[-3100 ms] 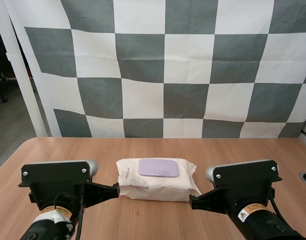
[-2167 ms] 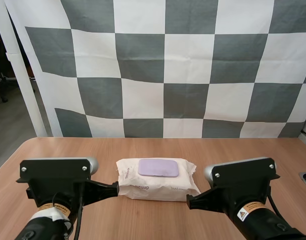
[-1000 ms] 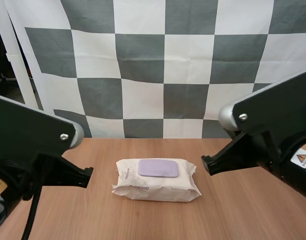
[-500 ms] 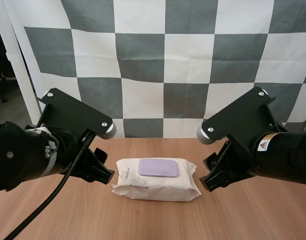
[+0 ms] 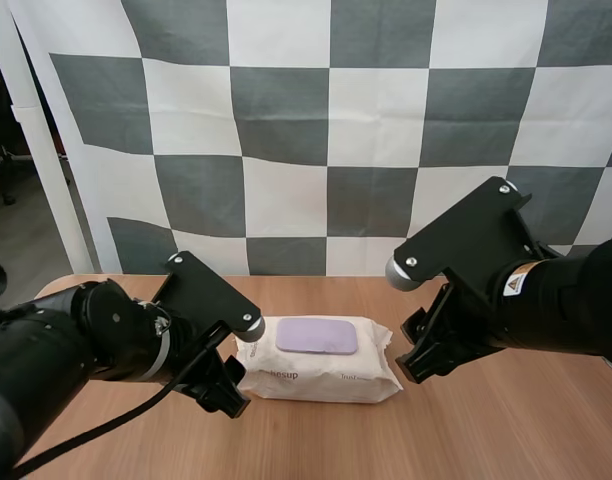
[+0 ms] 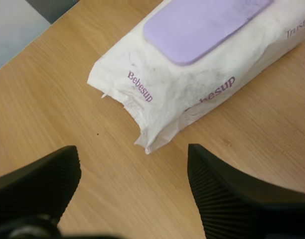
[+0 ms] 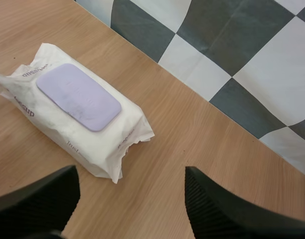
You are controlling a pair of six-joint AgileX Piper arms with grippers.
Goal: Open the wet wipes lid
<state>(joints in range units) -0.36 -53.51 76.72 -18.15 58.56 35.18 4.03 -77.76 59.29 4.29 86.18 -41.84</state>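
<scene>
A white pack of wet wipes (image 5: 316,372) lies flat in the middle of the table, its purple lid (image 5: 316,336) shut on top. My left gripper (image 5: 226,393) hangs low at the pack's left end. In the left wrist view its fingers (image 6: 38,184) stand wide apart, with the pack's crimped corner (image 6: 142,144) just ahead of the left gripper (image 6: 132,199) and nothing between them. My right gripper (image 5: 418,352) hovers by the pack's right end. In the right wrist view the right gripper (image 7: 130,209) is open, above and short of the pack (image 7: 68,134) and its lid (image 7: 77,97).
The pack rests on a wooden table (image 5: 316,440). Its far edge runs a little behind the pack, and bare wood lies in front and to both sides.
The left arm has come down and the right one has risen, and both have swung in toward the pack's ends. The left one has dropped lower, close to the left end.
</scene>
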